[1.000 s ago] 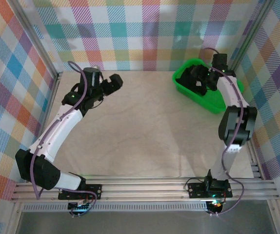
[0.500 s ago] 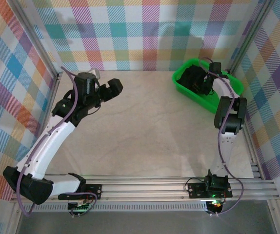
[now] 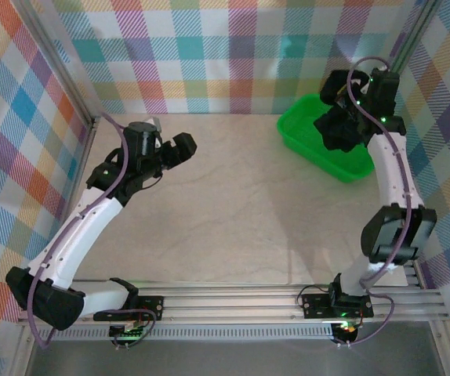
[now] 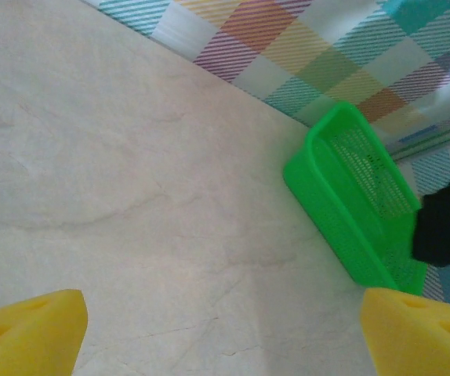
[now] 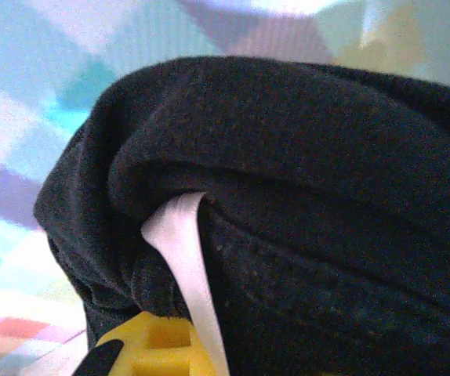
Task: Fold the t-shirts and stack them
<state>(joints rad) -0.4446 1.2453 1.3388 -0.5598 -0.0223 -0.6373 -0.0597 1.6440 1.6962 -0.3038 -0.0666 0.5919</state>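
Now, at the near edge both arms stood bolted to the metal rail point(image 3: 233, 301), with the pale, marble-like desk point(image 3: 233, 219) stretching away ahead of them. Over on the left, the arm reached out across the desk's far-left part, and the left hand point(image 3: 182, 149) hung there released. Its yellow fingertips point(image 4: 29, 333) were spread wide apart, with desk surface showing between them, and it was well apart from everything else.

Further back on the right sat the green basket point(image 3: 311, 153), angled in the far-right corner of the desk, its mesh wall clear from the left wrist camera. And there was the action: the right arm rose tall over that corner, and the right hand point(image 3: 341, 110) was clenched on the black t-shirt point(image 5: 327, 196).

The cloth was gathered in a bunched lump and hung above the basket's far side. Whether its lowest fold touched the basket, I couldn't tell. Up close, a yellow finger pad point(image 5: 150, 345) pressed against the dark folds, and a white strip point(image 5: 190, 274) ran down out of a crease right beside it.

Behind it all stood the plaid wall point(image 3: 233, 55).
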